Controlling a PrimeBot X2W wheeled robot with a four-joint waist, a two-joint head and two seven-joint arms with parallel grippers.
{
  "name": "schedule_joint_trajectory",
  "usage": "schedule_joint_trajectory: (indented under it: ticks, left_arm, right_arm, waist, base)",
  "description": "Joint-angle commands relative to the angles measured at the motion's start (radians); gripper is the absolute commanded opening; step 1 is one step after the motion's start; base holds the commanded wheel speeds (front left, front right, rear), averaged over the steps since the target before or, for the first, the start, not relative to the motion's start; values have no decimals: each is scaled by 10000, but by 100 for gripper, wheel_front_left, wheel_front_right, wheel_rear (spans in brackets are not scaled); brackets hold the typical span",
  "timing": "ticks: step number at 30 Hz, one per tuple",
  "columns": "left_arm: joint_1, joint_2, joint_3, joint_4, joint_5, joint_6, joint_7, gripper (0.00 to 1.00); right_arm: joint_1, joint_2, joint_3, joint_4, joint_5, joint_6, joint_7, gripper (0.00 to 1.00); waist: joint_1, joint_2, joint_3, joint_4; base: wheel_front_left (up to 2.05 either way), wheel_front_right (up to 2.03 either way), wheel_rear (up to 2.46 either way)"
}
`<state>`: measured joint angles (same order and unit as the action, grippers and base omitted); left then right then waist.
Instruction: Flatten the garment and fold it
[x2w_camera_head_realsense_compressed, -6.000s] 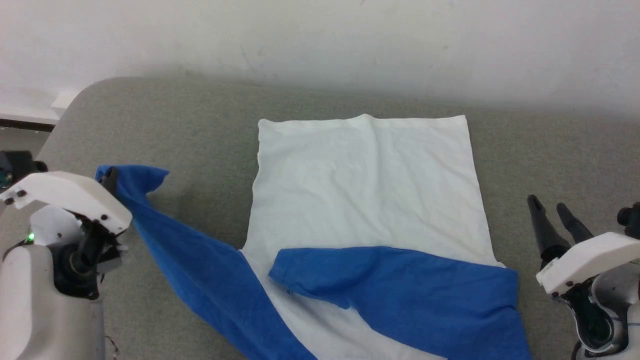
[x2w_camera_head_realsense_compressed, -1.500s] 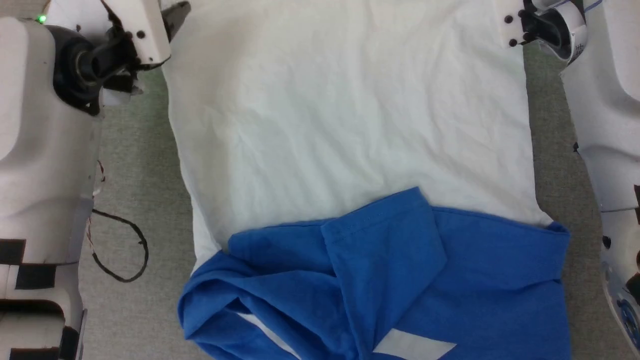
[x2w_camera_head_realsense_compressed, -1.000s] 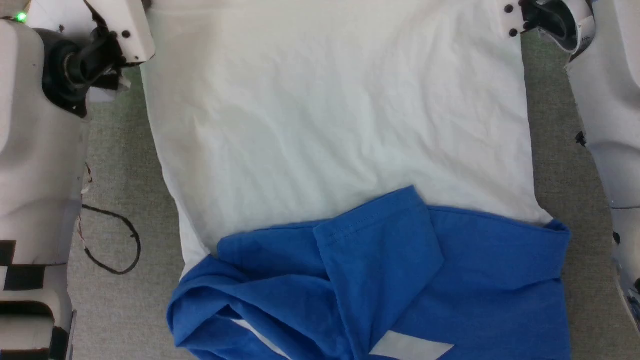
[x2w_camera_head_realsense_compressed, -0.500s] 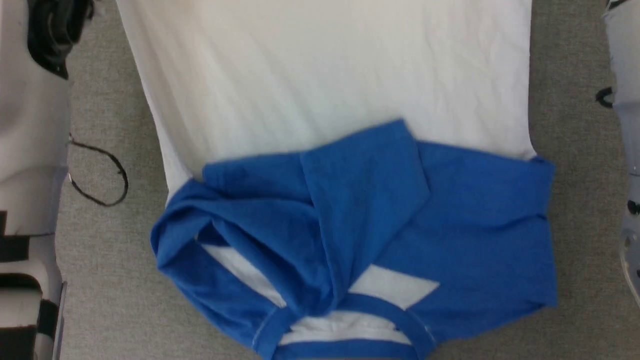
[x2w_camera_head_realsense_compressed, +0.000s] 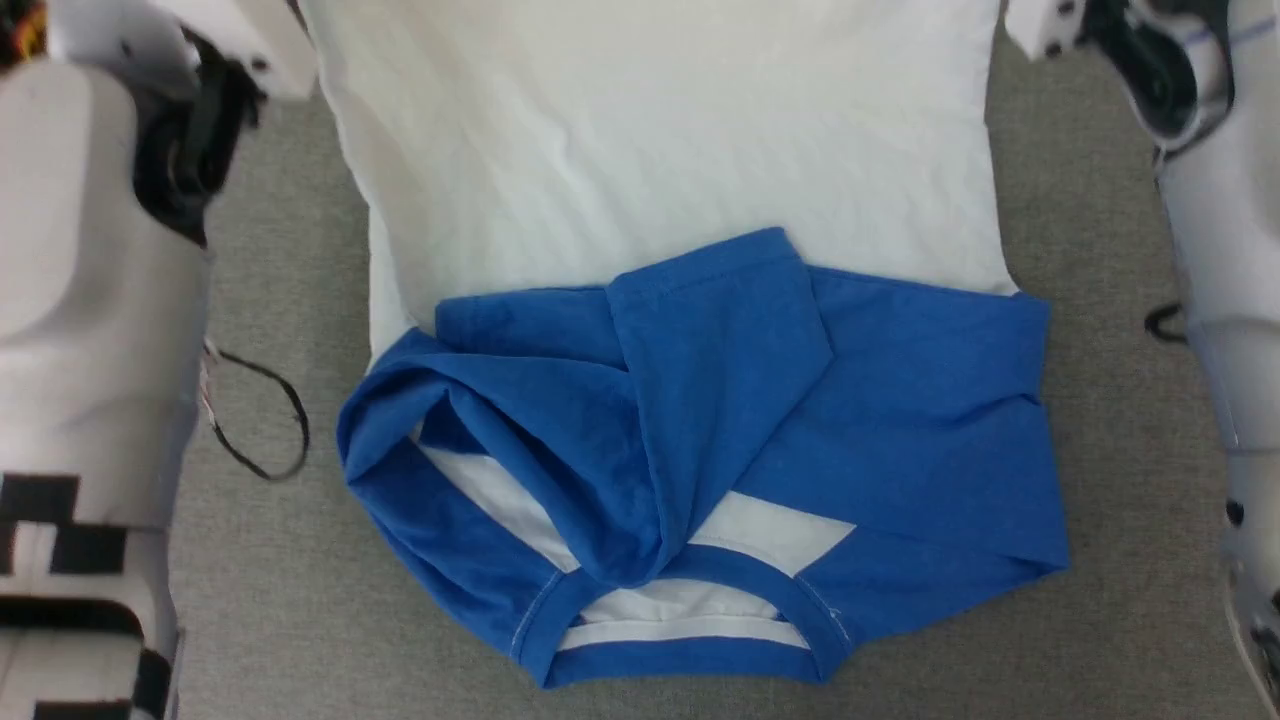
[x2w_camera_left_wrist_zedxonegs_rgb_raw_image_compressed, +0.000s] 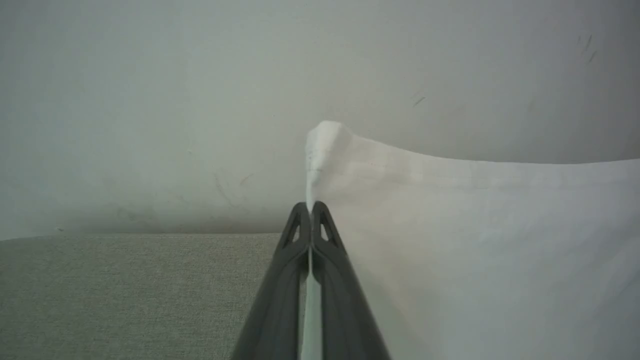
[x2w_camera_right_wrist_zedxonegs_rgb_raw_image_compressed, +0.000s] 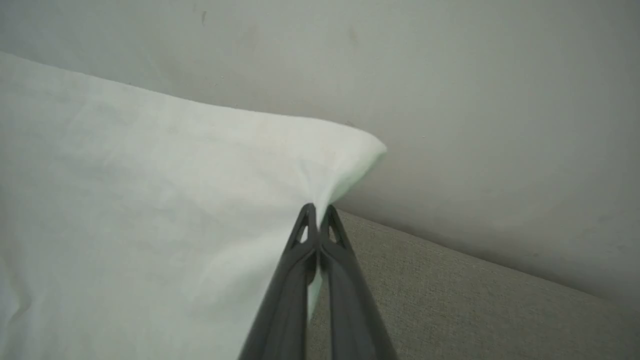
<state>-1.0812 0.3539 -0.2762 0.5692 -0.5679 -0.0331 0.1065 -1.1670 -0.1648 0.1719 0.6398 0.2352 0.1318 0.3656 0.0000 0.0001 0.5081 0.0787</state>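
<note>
Two pinches: left hand (x2w_camera_left_wrist_zedxonegs_rgb_raw_image_compressed: 311, 209) grips garment (x2w_camera_left_wrist_zedxonegs_rgb_raw_image_compressed: 450, 235) corner, cloth toward 3 o'clock; right hand (x2w_camera_right_wrist_zedxonegs_rgb_raw_image_compressed: 318, 209) likewise, cloth toward 9 o'clock; hem cut off in head view.

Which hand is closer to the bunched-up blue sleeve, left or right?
Left. The left hand pinches a hem corner of the white shirt on the same side as the bunched blue sleeve; the right hand pinches the opposite hem corner, across the shirt's width from it.

A bare indoor work space (lab-like rather than homely) is suggested: a plain scuffed wall (x2w_camera_left_wrist_zedxonegs_rgb_raw_image_compressed: 150, 75) is seen behind a grey fabric-covered surface (x2w_camera_head_realsense_compressed: 1100, 640)
</note>
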Motion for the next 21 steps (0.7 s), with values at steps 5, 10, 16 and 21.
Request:
schedule_joint_trajectory:
  ticks: [5, 10, 16, 21]
  left_arm:
    - [1380, -148, 282, -357, -555, -78, -350, 0]
    - [2840, -217, 383, -1086, -969, 21, -283, 0]
    - [5294, -125, 611, -2755, -1665, 369, 239, 0]
    - [7427, -141, 754, -4173, -2111, 921, 603, 0]
  right_arm:
    - [1628, -454, -322, -570, 1187, -11, -197, 0]
    - [3311, -561, -644, -1240, 1998, -11, -178, 0]
    - [5534, -491, -1108, -2347, 2389, -11, -130, 0]
    - [7435, -119, -1689, -3151, 2508, -11, 186, 0]
  waist:
    - [0, -1, -1874, 203]
    - [0, -1, -2918, 250]
    - [0, -1, -3864, 185]
    - [0, -1, -4431, 96]
  base:
    - [0, 0, 0]
    - [0, 0, 0]
    - [0, 0, 0]
    - [0, 0, 0]
